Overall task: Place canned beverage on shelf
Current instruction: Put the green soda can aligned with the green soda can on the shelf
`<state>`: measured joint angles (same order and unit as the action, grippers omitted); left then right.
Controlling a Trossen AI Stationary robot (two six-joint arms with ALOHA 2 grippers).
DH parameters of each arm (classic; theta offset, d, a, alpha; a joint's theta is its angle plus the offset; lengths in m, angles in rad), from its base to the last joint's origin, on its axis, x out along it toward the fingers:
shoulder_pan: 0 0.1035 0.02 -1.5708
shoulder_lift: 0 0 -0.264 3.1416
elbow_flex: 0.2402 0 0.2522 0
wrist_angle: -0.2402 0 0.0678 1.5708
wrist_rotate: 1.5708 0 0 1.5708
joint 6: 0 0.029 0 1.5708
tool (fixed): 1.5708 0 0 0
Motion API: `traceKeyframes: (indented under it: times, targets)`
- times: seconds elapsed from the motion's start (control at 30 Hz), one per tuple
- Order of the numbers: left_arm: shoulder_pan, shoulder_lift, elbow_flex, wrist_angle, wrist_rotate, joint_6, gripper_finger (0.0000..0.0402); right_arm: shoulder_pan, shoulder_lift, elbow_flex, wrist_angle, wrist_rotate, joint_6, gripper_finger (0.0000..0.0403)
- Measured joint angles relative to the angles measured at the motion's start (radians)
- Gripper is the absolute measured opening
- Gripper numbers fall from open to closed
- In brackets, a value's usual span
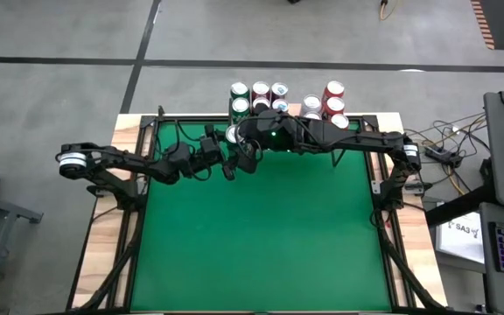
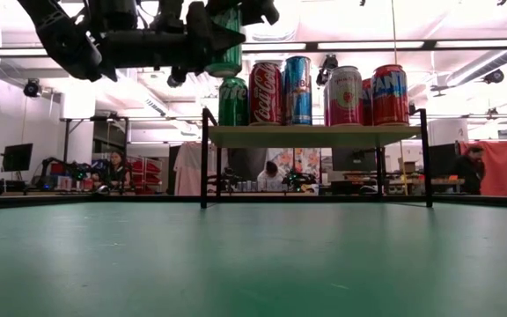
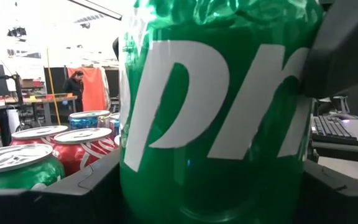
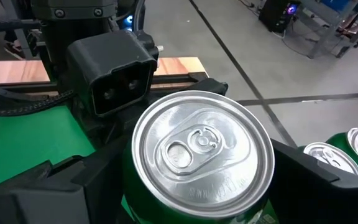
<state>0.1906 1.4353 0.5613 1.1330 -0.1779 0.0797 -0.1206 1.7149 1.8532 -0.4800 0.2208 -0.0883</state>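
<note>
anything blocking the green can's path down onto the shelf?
The green can, gripped by the left gripper with the right gripper around it too, hangs in front of the shelf near its left end. Two other green cans stand behind it on the shelf; other cans fill the row alongside.

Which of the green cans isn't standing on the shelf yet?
The green can held up in the air between the arms; the other two green cans stand on the shelf beside the red cola cans.
</note>
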Motion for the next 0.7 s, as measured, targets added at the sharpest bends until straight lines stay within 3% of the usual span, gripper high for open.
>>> traceKeyframes:
  times: [0.4, 0.7]
  targets:
    - [0.0, -0.006, 0.0, -0.008, -0.005, -0.012, 0.0291, -0.005, 0.0, 0.006, -0.002, -0.014, -0.006, 0.0295]
    - [0.0, -0.042, 0.0, -0.065, 0.005, -0.043, 0.0392, -0.011, -0.002, 0.006, -0.008, -0.012, -0.03, 0.0295]
